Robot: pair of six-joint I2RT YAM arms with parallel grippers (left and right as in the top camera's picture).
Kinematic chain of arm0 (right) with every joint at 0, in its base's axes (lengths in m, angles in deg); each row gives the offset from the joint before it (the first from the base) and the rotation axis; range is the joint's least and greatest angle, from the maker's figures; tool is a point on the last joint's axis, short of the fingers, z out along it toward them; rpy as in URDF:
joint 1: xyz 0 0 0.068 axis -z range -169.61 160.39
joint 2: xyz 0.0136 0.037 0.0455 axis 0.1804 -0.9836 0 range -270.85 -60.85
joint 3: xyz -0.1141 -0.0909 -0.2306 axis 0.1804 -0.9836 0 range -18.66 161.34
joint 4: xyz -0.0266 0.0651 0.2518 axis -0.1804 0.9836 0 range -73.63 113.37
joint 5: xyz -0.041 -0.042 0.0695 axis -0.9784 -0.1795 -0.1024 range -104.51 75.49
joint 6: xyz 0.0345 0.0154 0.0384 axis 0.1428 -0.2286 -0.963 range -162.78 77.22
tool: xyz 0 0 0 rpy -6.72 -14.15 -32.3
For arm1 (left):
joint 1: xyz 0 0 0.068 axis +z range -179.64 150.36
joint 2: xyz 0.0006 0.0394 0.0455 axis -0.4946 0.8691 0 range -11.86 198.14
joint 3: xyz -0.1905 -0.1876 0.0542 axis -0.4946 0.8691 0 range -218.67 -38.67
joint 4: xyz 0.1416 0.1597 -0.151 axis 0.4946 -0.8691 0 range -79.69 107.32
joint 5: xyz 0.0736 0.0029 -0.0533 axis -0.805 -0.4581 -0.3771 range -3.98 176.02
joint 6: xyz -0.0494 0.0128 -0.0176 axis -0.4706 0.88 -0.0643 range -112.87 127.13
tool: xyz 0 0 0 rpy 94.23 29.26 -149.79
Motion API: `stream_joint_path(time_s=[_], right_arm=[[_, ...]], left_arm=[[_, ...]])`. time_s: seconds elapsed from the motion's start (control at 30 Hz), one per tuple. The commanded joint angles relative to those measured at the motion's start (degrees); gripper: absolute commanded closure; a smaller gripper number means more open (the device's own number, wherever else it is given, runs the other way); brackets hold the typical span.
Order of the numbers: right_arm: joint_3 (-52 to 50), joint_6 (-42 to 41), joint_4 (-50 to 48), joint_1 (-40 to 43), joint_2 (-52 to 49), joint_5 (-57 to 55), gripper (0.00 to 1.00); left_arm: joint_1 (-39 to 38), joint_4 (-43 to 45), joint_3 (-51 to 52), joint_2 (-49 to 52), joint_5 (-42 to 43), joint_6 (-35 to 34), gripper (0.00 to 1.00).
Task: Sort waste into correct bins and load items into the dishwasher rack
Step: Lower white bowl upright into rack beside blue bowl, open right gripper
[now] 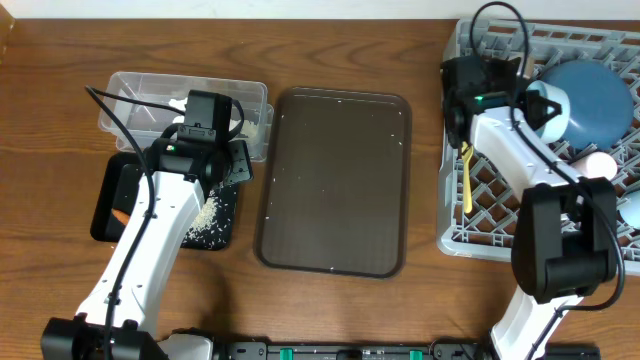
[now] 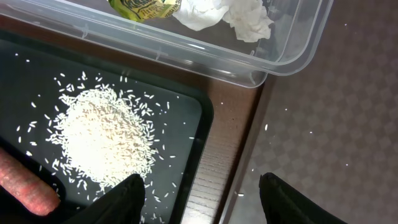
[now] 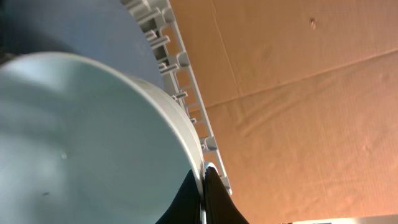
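Observation:
My left gripper is open and empty, over the right edge of the black tray, near the clear tub in the overhead view. The tray holds a pile of rice and the orange stick. The tub holds the wrapper and white tissue. My right gripper is shut on the rim of the light blue bowl, held over the grey rack beside the dark blue bowl. The yellow spoon lies in the rack.
The dark brown serving tray lies between the bins and the rack, with a few rice grains on it. A pale cup and a light blue cup sit at the rack's right side. The rack fills the right of the table.

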Motion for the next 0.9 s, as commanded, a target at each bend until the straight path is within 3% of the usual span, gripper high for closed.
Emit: stream_joint_path(time_s=[0.0,0.1,0.23,0.33,0.43,0.57,0.8,0.87], right_arm=[[-0.4,-1.3,-0.3,-3.2,-2.5,4.9,0.99],[-0.4,-1.3,-0.3,-5.2,-2.5,6.1,0.87],[-0.4,-1.3,0.8,-6.3,-2.5,7.5,0.64],[-0.4,-1.4,1.8,-6.4,-2.5,7.9,0.39],[-0.4,-1.6,2.1,-6.4,-2.2,9.0,0.27],[-0.4,-1.6,2.5,-6.0,0.6,18.0,0.22],[-0.3,0.4,1.9,-4.4,11.3,44.8,0.15],[-0.3,0.4,1.9,-3.7,14.6,50.2,0.14]], left_arm=[[0.2,-0.2,-0.5,-0.2,-0.7,0.5,0.38],[0.2,-0.2,-0.5,-0.2,-0.7,0.5,0.38],[0.2,-0.2,-0.5,-0.2,-0.7,0.5,0.38],[0.2,-0.2,-0.5,-0.2,-0.7,0.5,0.38],[0.2,-0.2,-0.5,-0.2,-0.7,0.5,0.38],[0.2,-0.2,-0.5,-0.2,-0.7,0.5,0.38],[0.2,-0.2,-0.5,-0.2,-0.7,0.5,0.37],[0.2,-0.2,-0.5,-0.2,-0.7,0.5,0.33]])
